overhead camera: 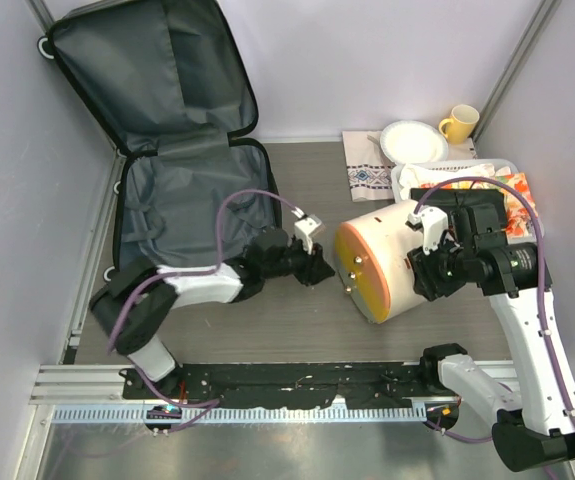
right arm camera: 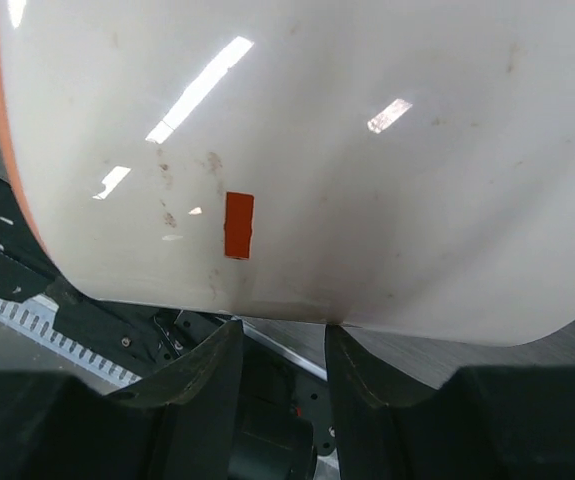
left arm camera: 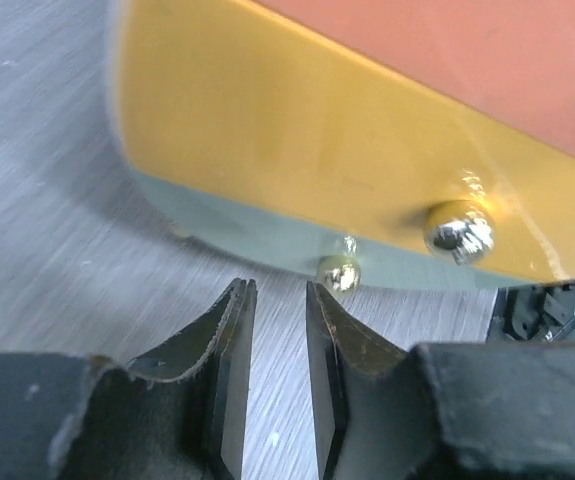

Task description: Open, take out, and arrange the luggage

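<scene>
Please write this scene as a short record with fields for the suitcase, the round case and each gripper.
Suitcase: large, dark grey fabric lining, open, left side of table
Round case: white hard shell, yellow face, middle of table
Left gripper: partly open, empty, near the yellow face
Right gripper: partly open, empty, at the white shell

Two white-shelled robot arms with black joint housings: the left arm and the right arm each carry a purple cable that runs to the wrist, where a small white block sits just behind the hand. Seen close, the left gripper ends in two matte black fingers with thin, curved tips, their edges scuffed pale, set on broad black mounts. The right gripper shows the same dark, tapering fingers, blurred at this close range.
</scene>
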Controlling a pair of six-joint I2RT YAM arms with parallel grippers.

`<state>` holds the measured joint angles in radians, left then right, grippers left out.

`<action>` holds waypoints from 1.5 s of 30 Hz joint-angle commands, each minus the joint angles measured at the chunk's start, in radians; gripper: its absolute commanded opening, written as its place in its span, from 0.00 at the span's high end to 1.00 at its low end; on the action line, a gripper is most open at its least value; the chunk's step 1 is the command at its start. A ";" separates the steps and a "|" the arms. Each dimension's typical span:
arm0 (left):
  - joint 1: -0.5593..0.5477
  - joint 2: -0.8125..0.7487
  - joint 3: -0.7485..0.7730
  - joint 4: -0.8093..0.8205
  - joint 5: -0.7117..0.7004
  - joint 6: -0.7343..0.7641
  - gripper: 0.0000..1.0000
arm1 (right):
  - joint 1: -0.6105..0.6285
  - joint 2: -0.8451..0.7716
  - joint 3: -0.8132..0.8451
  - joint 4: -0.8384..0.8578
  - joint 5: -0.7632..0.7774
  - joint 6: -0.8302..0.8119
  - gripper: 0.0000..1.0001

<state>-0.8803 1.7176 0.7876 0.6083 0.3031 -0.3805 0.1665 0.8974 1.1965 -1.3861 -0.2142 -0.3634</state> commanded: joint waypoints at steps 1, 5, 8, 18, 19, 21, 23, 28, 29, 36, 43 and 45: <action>0.122 -0.265 0.031 -0.376 0.109 0.142 0.67 | 0.002 -0.003 0.106 -0.014 -0.057 0.001 0.56; 0.336 -0.432 0.126 -0.724 0.151 0.251 0.61 | 0.002 0.018 0.205 0.009 -0.083 0.011 0.55; 0.510 -0.411 0.251 -0.997 0.198 0.375 0.60 | 0.002 0.037 0.250 0.047 -0.100 0.024 0.55; 0.814 -0.109 0.423 -1.473 0.156 0.580 0.60 | -0.008 0.198 0.334 0.274 0.018 0.156 0.45; 0.820 -0.092 0.418 -1.484 0.134 0.607 0.60 | -0.013 0.227 0.340 0.282 0.028 0.161 0.45; 0.825 -0.082 0.386 -1.504 0.105 0.635 0.60 | -0.021 0.251 0.360 0.306 0.071 0.178 0.43; 0.825 -0.072 0.354 -1.493 0.047 0.672 0.59 | -0.036 0.285 0.388 0.315 0.093 0.195 0.41; 0.781 -0.033 0.305 -1.423 -0.021 0.703 0.55 | -0.207 0.368 0.434 0.311 0.035 0.248 0.37; 0.762 -0.021 0.302 -1.403 -0.050 0.715 0.53 | -0.247 0.403 0.448 0.299 0.012 0.256 0.37; 0.748 0.128 0.351 -1.403 -0.194 0.690 0.45 | -0.367 0.485 0.437 0.245 0.006 0.141 0.38; 0.782 0.096 0.390 -1.392 -0.150 0.721 0.41 | -0.400 0.454 0.263 0.239 0.002 -0.005 0.41; 0.784 0.077 0.412 -1.412 -0.122 0.733 0.40 | -0.407 0.445 0.207 0.234 -0.001 -0.041 0.41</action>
<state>-0.1101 1.7996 1.1603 -0.8375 0.1799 0.2985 -0.2276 1.3918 1.4719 -1.1412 -0.2043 -0.2977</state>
